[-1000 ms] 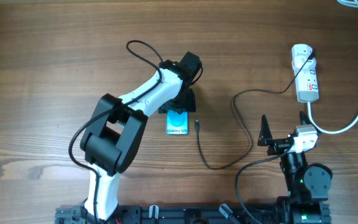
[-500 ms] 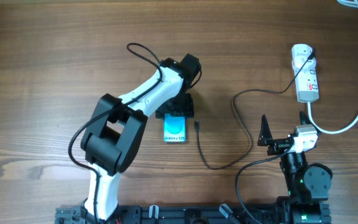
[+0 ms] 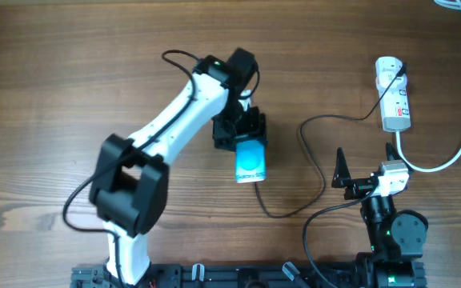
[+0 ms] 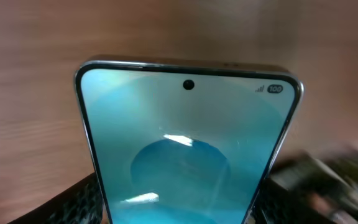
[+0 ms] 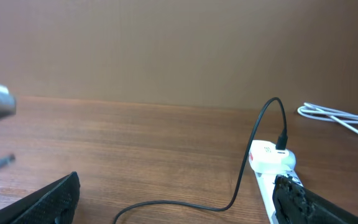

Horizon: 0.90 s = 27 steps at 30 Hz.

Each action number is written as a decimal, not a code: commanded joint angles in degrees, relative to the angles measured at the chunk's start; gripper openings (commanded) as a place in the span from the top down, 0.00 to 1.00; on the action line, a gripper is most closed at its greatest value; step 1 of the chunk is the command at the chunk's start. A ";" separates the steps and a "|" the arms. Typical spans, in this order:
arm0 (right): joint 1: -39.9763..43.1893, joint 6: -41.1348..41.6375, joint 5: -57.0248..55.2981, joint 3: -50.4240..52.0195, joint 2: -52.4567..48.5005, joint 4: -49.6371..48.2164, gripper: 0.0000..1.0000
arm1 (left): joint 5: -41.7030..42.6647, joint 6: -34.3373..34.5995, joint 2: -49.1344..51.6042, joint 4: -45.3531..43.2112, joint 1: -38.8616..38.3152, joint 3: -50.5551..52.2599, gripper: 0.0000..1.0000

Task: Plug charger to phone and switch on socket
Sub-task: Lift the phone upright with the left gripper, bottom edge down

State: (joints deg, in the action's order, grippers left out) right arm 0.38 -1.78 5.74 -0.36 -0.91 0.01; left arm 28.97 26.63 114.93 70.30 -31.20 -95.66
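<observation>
The phone [image 3: 251,162], with its cyan screen, is held at its far end by my left gripper [image 3: 242,134], over the charger's loose end. In the left wrist view the phone [image 4: 185,149] fills the lower middle of the frame, with a finger [image 4: 73,202] pressed against each long edge. The charger [image 3: 306,164] is a thin black cable running from its plug in the socket [image 3: 394,96] in a loop to the phone's near end. Its connector tip is hidden. My right gripper [image 3: 365,166] is wide open and empty near the table's front edge, facing the socket [image 5: 267,163] and the cable [image 5: 247,174].
The socket's thick white cord [image 3: 458,148] curves along the right edge and off the top right; it also shows in the right wrist view [image 5: 337,117]. The wooden table [image 3: 70,72] lies all around.
My left arm has swung right and carried the phone with it, from beside the connector tip to over it. The right arm, cable and socket have not moved.
</observation>
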 commanded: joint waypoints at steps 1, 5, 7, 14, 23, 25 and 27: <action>0.24 0.44 -0.37 0.04 0.31 -0.15 0.00 | 20.63 -2.69 -5.53 -0.46 4.15 -1.81 0.29; 0.24 0.44 -0.35 0.04 0.31 -0.15 0.00 | 31.47 -2.67 -7.13 -0.61 8.39 -1.81 0.30; 0.24 0.46 -0.37 0.04 0.31 -0.15 0.00 | 36.76 -2.67 -7.34 -0.55 10.32 -1.81 0.31; 0.24 0.44 -0.37 0.04 0.31 -0.15 0.00 | 55.36 -2.62 -7.34 -0.15 14.58 -1.81 0.31; 0.24 0.42 -0.35 0.04 0.31 -0.15 0.00 | 61.40 2.25 -7.34 0.02 15.10 -1.81 0.30; 0.24 0.44 -0.37 0.04 0.31 -0.15 0.00 | 61.40 5.46 -7.34 0.04 15.32 -1.81 0.32; 0.24 0.44 -0.37 0.04 0.31 -0.15 0.00 | 61.40 7.48 -7.37 0.04 15.80 -1.81 0.33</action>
State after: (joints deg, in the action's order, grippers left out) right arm 0.38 -1.78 5.74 -0.36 -0.91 0.01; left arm 86.17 28.86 109.14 70.35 -16.36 -96.03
